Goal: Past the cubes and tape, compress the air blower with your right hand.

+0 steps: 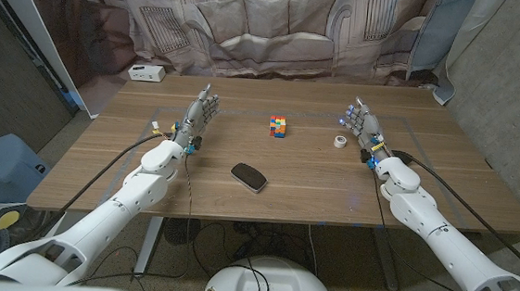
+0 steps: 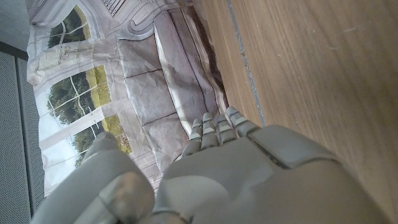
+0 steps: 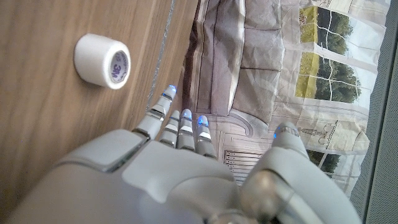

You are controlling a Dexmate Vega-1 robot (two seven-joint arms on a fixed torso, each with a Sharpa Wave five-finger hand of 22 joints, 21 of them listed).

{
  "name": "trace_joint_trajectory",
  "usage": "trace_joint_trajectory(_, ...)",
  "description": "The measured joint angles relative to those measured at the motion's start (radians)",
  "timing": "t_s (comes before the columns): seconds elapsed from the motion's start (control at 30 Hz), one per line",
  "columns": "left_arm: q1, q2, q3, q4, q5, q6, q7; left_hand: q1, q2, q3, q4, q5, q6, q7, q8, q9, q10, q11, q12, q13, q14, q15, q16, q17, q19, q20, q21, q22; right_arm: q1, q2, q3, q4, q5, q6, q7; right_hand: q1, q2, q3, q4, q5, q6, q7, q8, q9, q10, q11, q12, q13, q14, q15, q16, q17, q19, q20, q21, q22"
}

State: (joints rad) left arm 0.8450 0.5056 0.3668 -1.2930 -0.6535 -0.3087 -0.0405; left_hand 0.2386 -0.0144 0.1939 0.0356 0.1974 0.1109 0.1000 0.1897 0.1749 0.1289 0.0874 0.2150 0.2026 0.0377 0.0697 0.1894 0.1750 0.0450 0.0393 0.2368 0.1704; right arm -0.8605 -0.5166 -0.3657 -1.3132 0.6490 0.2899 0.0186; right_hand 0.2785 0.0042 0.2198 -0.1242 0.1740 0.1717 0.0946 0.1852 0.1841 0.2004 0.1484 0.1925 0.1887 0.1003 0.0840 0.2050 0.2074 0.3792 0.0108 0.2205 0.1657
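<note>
**Two waiting hands at a wooden table**

A big cloth with a printed sofa and windows (image 1: 269, 25) hangs behind a wooden table (image 1: 284, 198). A stack of colored cubes (image 1: 278, 126) stands near the middle of the table. Everything else here is placed from those cubes.

A small white roll of tape (image 1: 340, 142) stands on one end to the right of the cubes, a bit nearer the robot. The right wrist view shows it too (image 3: 101, 60), with small print on its round end.

A flat, dark oval thing (image 1: 248, 176) lies nearer the robot than the cubes, a little to their left. It may be the air blower, but I cannot tell for sure.

A white box (image 1: 147, 72) sits far to the left of the cubes, at the back edge of the table.

The left hand (image 1: 197, 119) stands left of the cubes, fingers apart, holding nothing. The right hand (image 1: 364, 126) stands right of the cubes, just beside the tape, fingers apart, holding nothing too.
</note>
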Motion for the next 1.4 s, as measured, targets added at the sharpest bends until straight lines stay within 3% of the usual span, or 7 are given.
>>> trace_joint_trajectory(0.5, 0.003, 0.016, 0.004, -0.011, 0.010, -0.019, -0.027, 0.000, 0.000, 0.004, -0.004, 0.000, 0.024, 0.006, 0.007, 0.000, 0.031, -0.002, 0.008, -0.003, 0.022, 0.010, 0.000, 0.000, 0.015, 0.015, 0.000, 0.000, -0.013, -0.001, 0.001, -0.003, -0.011, 0.039, 0.006, 0.000, 0.000, 0.000, 0.000, 0.000, 0.016, -0.006, 0.008, 0.000, 0.016, -0.005, 0.004, 0.000, 0.025, -0.004, 0.010, 0.000, 0.021, 0.011, 0.000, 0.000)
trace_joint_trajectory(0.73, -0.008, 0.023, 0.009, -0.004, 0.024, -0.032, -0.046, 0.007, 0.006, 0.008, -0.008, 0.000, 0.040, 0.004, 0.008, 0.000, 0.048, -0.002, 0.015, -0.003, 0.043, 0.015, 0.011, 0.000, 0.043, 0.022, 0.000, 0.000, 0.003, 0.001, 0.001, 0.017, -0.015, 0.069, 0.036, 0.000, 0.000, 0.000, 0.000, 0.004, 0.035, -0.023, 0.012, 0.000, 0.019, -0.009, 0.004, 0.000, 0.034, -0.012, 0.010, 0.000, 0.027, 0.005, 0.000, 0.005)
trace_joint_trajectory(0.97, -0.013, 0.022, 0.009, 0.007, 0.010, -0.046, -0.062, 0.012, 0.001, 0.004, -0.012, 0.000, 0.059, 0.002, 0.008, 0.000, 0.070, 0.002, 0.015, -0.003, 0.080, 0.021, 0.011, 0.000, 0.069, 0.039, 0.000, 0.000, 0.025, 0.009, 0.001, 0.060, -0.015, 0.082, 0.053, 0.004, 0.004, 0.000, 0.000, 0.004, 0.099, -0.042, 0.034, 0.004, 0.019, -0.009, 0.004, 0.000, 0.039, -0.007, 0.010, 0.000, 0.030, 0.009, -0.006, 0.005)
trace_joint_trajectory(1.03, -0.015, 0.011, 0.002, 0.019, 0.004, -0.046, -0.062, 0.012, 0.001, -0.001, -0.016, 0.000, 0.059, 0.002, 0.008, 0.000, 0.071, 0.001, 0.015, -0.003, 0.090, 0.022, 0.018, 0.000, 0.073, 0.043, 0.000, 0.003, 0.032, 0.010, 0.001, 0.075, 0.002, 0.115, 0.114, 0.004, 0.004, 0.000, 0.000, 0.004, 0.100, -0.043, 0.034, 0.005, 0.020, -0.010, 0.004, 0.005, 0.039, -0.007, 0.010, 0.000, 0.030, 0.009, -0.008, 0.005)
trace_joint_trajectory(1.4, 0.013, 0.022, -0.015, -0.015, -0.019, -0.044, -0.055, 0.012, 0.001, -0.001, -0.016, 0.000, 0.070, 0.002, 0.008, 0.000, 0.080, 0.002, 0.015, -0.008, 0.102, 0.023, 0.018, 0.000, 0.087, 0.045, 0.000, 0.004, 0.017, -0.003, 0.007, 0.058, -0.015, 0.155, 0.114, 0.004, 0.004, 0.000, 0.000, 0.004, 0.105, -0.037, 0.034, 0.005, 0.023, -0.013, 0.004, 0.005, 0.039, -0.007, 0.010, 0.000, 0.030, 0.009, -0.008, 0.004)
